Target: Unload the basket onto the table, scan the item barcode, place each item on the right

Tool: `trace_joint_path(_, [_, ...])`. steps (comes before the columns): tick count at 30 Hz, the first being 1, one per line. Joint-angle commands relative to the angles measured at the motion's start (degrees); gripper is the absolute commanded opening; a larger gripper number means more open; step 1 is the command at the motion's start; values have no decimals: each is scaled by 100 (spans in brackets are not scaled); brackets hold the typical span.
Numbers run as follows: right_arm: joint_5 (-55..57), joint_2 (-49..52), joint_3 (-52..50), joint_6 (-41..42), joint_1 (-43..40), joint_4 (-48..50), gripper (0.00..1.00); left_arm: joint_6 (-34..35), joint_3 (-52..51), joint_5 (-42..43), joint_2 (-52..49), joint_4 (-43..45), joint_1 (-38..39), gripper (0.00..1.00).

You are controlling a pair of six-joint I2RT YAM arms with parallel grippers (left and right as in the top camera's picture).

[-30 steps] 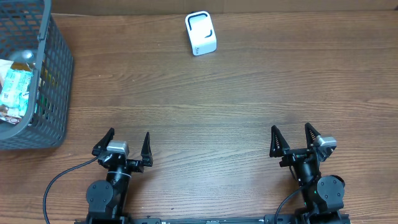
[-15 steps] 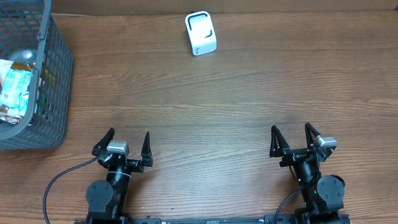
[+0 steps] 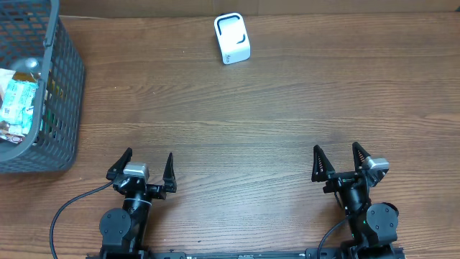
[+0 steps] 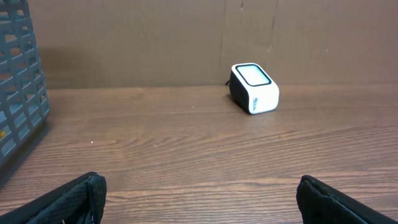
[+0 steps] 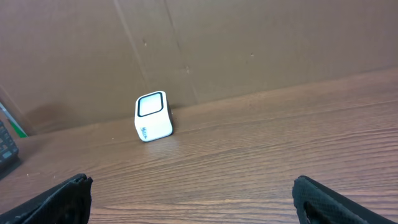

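Green-and-white plastic marks the packet (image 3: 16,101), the likeliest item to scan. It lies inside the basket (image 3: 63,79) at the far left of the table (image 3: 237,122), among other goods too crowded to tell apart. On that showing the task has not begun: nothing is lifted out and no barcode is turned toward anything. Every step is left to do, namely picking an item, carrying it across and presenting its code. The scanner (image 3: 232,39) stands at the far edge near the middle of the table, well apart from the basket and from both arms. Both wrist views show the white scanner (image 4: 254,89) close to the brown back wall, its window facing upward. The left gripper (image 3: 149,155) sits at the near edge, left of centre, and the right gripper (image 3: 336,148) at the near edge, right of centre. Both arms are folded low over their bases with the fingers pointing toward the far side. The jaws of each stand spread wide with nothing between them, as the left wrist view (image 4: 199,180) and the right wrist view (image 5: 191,182) confirm, showing only bare wood in the gap. The left arm is the nearer to the basket and so looks the better placed to reach in, though it is well short of it.
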State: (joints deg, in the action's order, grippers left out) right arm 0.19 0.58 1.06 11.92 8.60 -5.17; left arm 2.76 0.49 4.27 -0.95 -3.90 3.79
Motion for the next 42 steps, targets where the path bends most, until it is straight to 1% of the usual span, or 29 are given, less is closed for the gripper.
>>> trace_joint_path(1, [-31,-42,-61,-39,-33,33,100,-109,-22,-20,68,-22,68,100])
trace_joint_path(2, [-31,-42,-61,-39,-33,33,100,-109,-22,-24,68,-22,68,100])
trace_joint_path(4, [-31,-42,-61,-39,-33,33,100,-105,-22,-396,68,22,68,100])
trace_joint_path(6, [-33,-42,-61,-39,-33,33,100,-109,-22,-415,68,227,68,100])
trace_joint_path(9, [-31,-42,-61,-39,-33,33,100,-160,55,494,68,942,68,100])
trace_joint_path(11, [-31,-42,-61,-39,-33,33,100,-153,267,719,68,1263,68,100])
trace_joint_path(12, [-31,-42,-61,-39,-33,33,100,-153,402,721,68,1285,68,100])
trace_joint_path(16, [-31,-42,-61,-39,-33,33,100,-131,1303,920,46,1176,68,100])
trace_joint_path(17, [-31,-42,-61,-39,-33,33,100,-129,1808,966,-24,1082,68,100])
trace_joint_path(18, [-31,-42,-61,-39,-33,33,100,-131,2273,1051,-136,1003,68,100])
trace_joint_path(20, [-31,-42,-61,-39,-33,33,100,-133,2841,1156,-341,970,68,100])
trace_joint_path(24, [-31,-42,-61,-39,-33,33,100,-129,4072,1276,-975,1130,68,100])
trace_joint_path(26, [-31,-42,-61,-39,-33,33,100,-140,4780,1276,-1443,1547,68,100])
trace_joint_path(28, [-31,-42,-61,-39,-33,33,100,-153,5090,1276,-1720,1958,68,100])
trace_joint_path(30, [-31,-42,-61,-39,-33,33,100,-179,5414,1274,-2096,2577,68,100])
trace_joint_path(32, [-31,-42,-61,-39,-33,33,100,-509,5617,1270,-2439,3108,68,100])
trace_joint_path(34, [-31,-42,-61,-39,-33,33,100,-780,5742,1156,-2719,3491,68,100])
trace_joint_path(35, [-31,-42,-61,-39,-33,33,100,-920,5862,890,-3038,3842,68,100])
trace_joint_path(37, [-31,-42,-61,-39,-33,33,100,-1051,6089,236,-3554,4059,68,100])
trace_joint_path(40, [-31,-42,-61,-39,-33,33,100,-1054,6478,-444,-4247,3952,68,100])
trace_joint_path(42, [-31,-42,-61,-39,-33,33,100,-1113,6889,-470,-4795,3665,68,100])
